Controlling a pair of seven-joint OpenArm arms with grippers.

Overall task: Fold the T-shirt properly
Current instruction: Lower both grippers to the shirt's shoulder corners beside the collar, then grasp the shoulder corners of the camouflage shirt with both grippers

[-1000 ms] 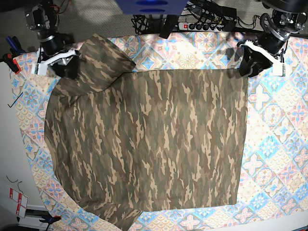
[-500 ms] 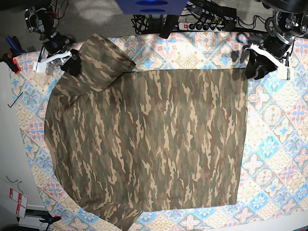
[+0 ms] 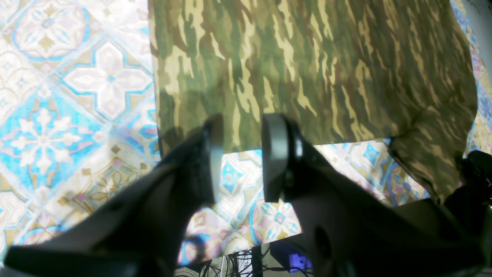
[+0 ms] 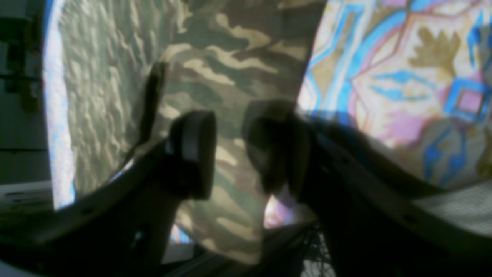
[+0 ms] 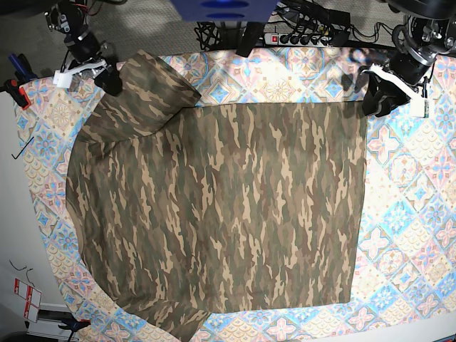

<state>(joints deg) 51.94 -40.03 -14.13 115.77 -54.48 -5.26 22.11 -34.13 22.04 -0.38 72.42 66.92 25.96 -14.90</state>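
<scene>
Both grippers are open and hold nothing. The left gripper [image 5: 375,102] should pinch the shirt [image 5: 221,214] corner at the cloth's [image 5: 420,235] far edge. The right gripper [image 5: 107,78] takes the sleeve.

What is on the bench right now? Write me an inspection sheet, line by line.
Surface: pastel blue-pink patterned tablecloth covers the table.
Job's things: brown-tan-olive camouflage cloth T-shirt lies spread flat, one sleeve at the far corner.
Clutter: small black tool at the table edge; red-white tags beyond it.
Grippers: left claw open, empty, over the shirt's edge; right claw open, empty, over the sleeve.
Cables: white power strip and black leads behind the table.
Surroundings: blue unit at the back.
</scene>
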